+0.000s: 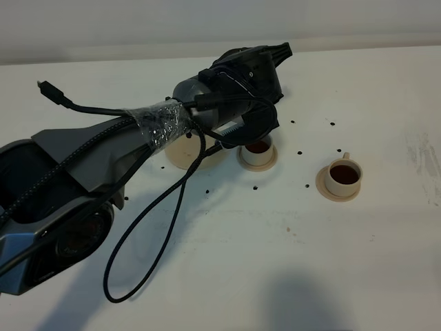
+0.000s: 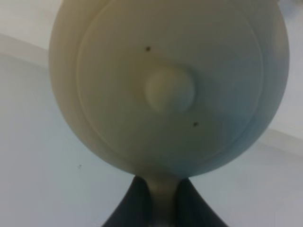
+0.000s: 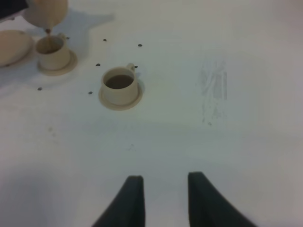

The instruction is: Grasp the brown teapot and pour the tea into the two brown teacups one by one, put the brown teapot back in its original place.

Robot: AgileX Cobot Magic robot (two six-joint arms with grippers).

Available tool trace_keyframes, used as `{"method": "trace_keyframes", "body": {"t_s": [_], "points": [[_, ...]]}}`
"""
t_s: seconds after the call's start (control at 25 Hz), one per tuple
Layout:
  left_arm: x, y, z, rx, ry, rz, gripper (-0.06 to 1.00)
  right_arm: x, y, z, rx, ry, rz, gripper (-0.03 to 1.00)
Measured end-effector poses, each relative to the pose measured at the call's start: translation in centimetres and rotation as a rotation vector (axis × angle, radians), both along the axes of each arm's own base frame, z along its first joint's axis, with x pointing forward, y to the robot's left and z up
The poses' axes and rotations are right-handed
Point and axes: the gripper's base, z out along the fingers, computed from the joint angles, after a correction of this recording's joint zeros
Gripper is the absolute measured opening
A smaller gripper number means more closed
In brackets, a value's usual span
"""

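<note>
My left gripper (image 1: 249, 124) is shut on the loop handle of the brown teapot (image 2: 165, 90), whose domed lid and knob fill the left wrist view. In the right wrist view the teapot (image 3: 45, 12) hangs tilted over the left teacup (image 3: 51, 51), with a thin brown stream at its spout. In the exterior view the arm hides the pot above that cup (image 1: 258, 153). The right teacup (image 1: 342, 177) stands on its saucer, full of dark tea; it also shows in the right wrist view (image 3: 120, 85). The wide saucer (image 1: 180, 157) lies bare left of the cups. My right gripper (image 3: 163, 198) is open and empty.
Dark specks (image 1: 300, 152) dot the white table around the cups. A black cable (image 1: 148, 234) loops from the left arm down onto the table at the front left. A faint scuffed patch (image 3: 213, 90) marks the table right of the cups.
</note>
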Motion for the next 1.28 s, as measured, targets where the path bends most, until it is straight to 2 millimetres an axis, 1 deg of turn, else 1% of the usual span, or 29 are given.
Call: {"method": "trace_keyframes", "body": {"t_s": [0.2,0.96,1.28], "points": [[-0.16,-0.31,0.02,0.000,-0.002,-0.015,0.08,0.00,0.00,0.00,0.000,0.000,0.000,0.22],[0.02,-0.50,0.23,0.067,-0.026,-0.091,0.08,0.00,0.00,0.00,0.000,0.000,0.000,0.22],[0.09,-0.67,0.33,0.068,-0.040,-0.114,0.08,0.00,0.00,0.00,0.000,0.000,0.000,0.22]]}}
